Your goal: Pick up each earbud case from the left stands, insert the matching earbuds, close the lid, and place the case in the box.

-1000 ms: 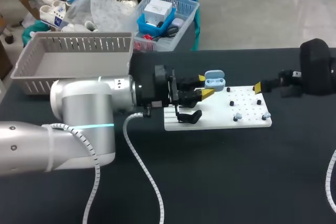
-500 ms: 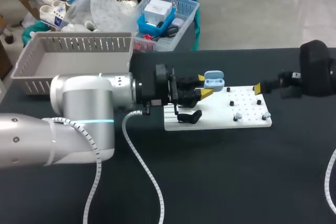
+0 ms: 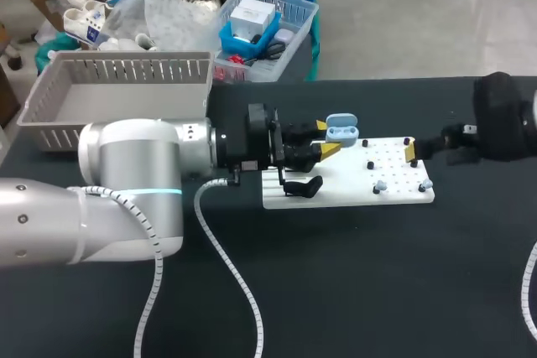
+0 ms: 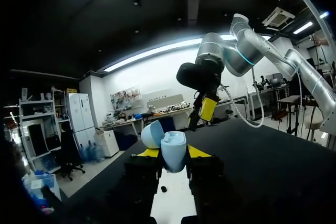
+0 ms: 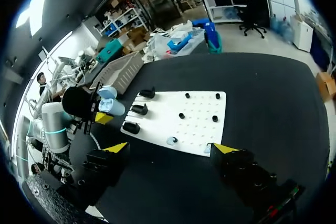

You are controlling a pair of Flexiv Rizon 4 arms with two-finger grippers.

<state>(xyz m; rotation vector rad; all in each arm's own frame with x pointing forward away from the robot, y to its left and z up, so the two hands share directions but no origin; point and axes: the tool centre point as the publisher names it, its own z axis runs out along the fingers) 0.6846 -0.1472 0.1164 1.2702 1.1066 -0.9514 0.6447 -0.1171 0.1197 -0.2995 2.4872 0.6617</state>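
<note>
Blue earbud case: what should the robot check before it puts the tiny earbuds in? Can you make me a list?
1. Left gripper shut on the earbud case: ok.
2. Lid open: ok.
3. Two earbuds lying on the white board: ok.
4. Right gripper open, ready to grab: ok.
5. Right gripper holding an earbud: not ok, it holds nothing.
6. Pockets inside the earbud case free: ok.
</note>
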